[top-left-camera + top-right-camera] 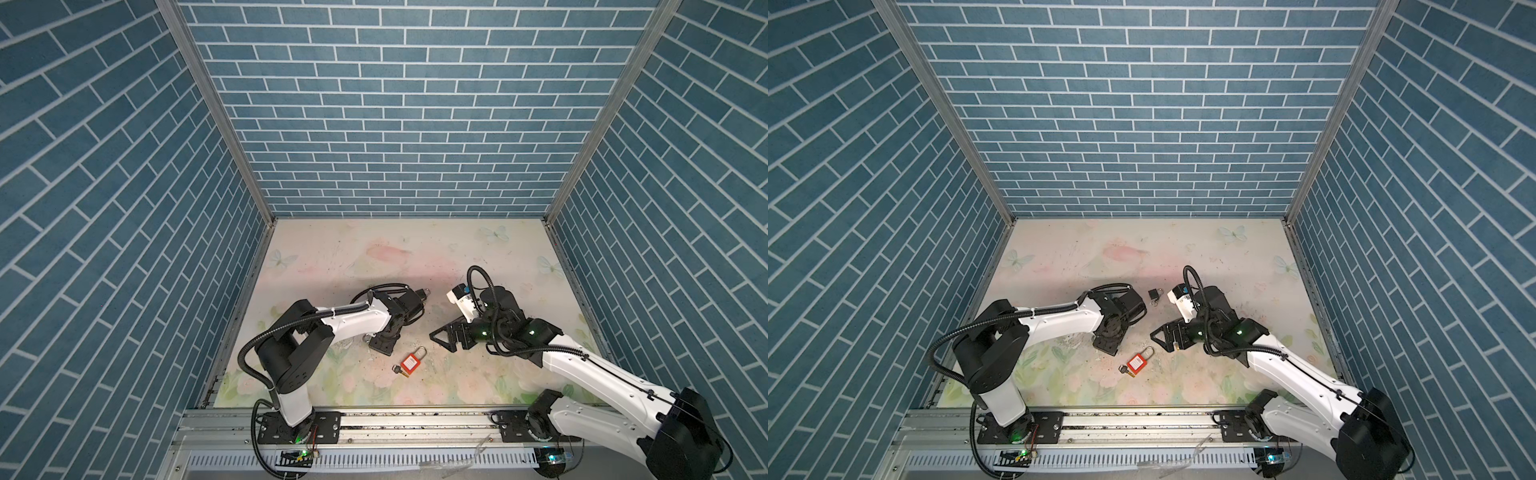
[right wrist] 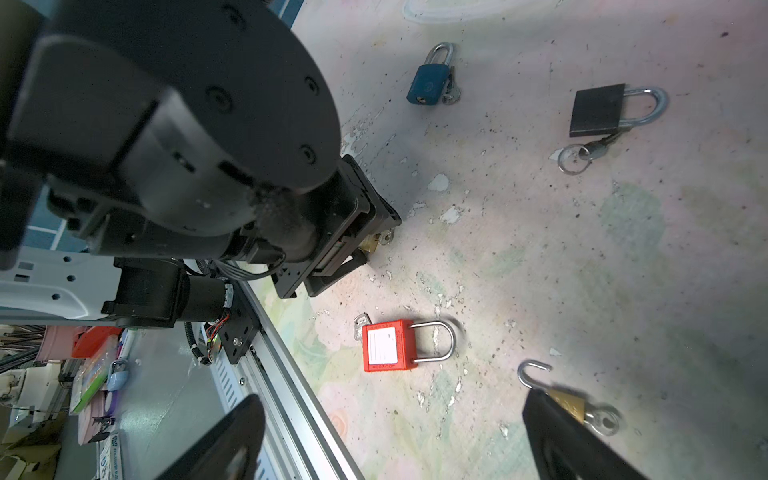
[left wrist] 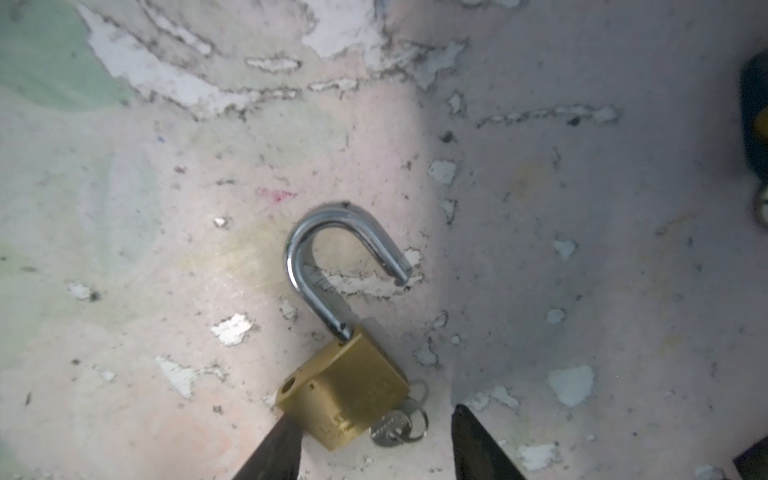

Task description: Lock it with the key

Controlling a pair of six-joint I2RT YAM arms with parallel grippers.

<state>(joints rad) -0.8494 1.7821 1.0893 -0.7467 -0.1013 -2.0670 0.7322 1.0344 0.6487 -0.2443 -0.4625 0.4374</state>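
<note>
So the left gripper (image 3: 372,413) sits nearer, jaws spread around the brass padlock (image 3: 349,395), not pinching. Its open shackle (image 3: 299,249) points straight away from them. The right gripper (image 2: 395,419) gapes wide, empty.

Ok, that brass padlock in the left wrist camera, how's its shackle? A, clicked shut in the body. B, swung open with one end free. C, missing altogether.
B: in the left wrist view the brass padlock has its shackle swung out, with one leg in the body and the other end free.
</note>
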